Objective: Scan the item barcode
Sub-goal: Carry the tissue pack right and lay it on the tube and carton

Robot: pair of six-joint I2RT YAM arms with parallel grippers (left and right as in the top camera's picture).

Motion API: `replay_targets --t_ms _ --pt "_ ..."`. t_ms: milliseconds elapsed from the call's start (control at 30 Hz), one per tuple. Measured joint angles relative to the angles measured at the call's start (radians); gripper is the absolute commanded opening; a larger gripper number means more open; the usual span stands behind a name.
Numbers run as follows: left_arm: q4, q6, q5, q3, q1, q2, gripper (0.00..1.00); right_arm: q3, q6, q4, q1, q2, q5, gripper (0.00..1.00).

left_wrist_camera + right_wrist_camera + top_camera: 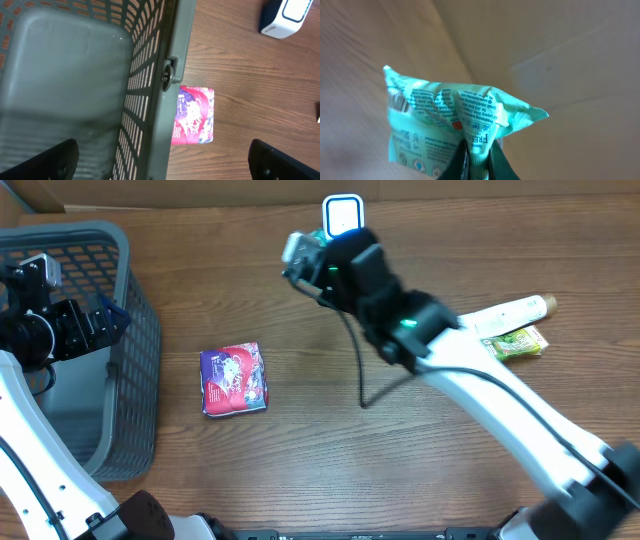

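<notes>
Green packet point(455, 125): nearest the lens, pinched by its lower seam in our right gripper point(472, 161), whose jaws are closed tight on it; barcode stripes show at its left edge.
Scanner point(343, 215): at the far edge of the worktop point(300, 450), just beside our held packet.
Left gripper point(165, 162): spread wide, holding nothing, over the basket point(140, 330) rim.
Pink pouch point(233, 378): flat beside the basket, whose wall hides one edge from our left wrist.
White tube point(515, 313), green sachet point(515, 343): right side, partly behind our right arm.
</notes>
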Motion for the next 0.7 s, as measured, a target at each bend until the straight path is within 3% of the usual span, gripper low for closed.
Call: replay_targets --t_ms 200,400,533,700 --pt "0.0 0.0 0.0 0.0 0.0 0.0 1.0 0.002 0.289 -0.275 -0.13 -0.152 -0.222 0.04" --pt "0.0 0.0 0.0 0.0 0.0 0.0 1.0 0.002 0.481 -0.551 -0.396 -0.164 -0.291 0.04" --pt "0.0 0.0 0.0 0.0 0.0 0.0 0.99 -0.035 0.557 -0.588 -0.597 -0.161 -0.291 0.04" --pt "0.0 0.0 0.0 0.0 0.0 0.0 1.0 -0.202 0.673 -0.517 -0.82 -0.16 -0.275 0.04"
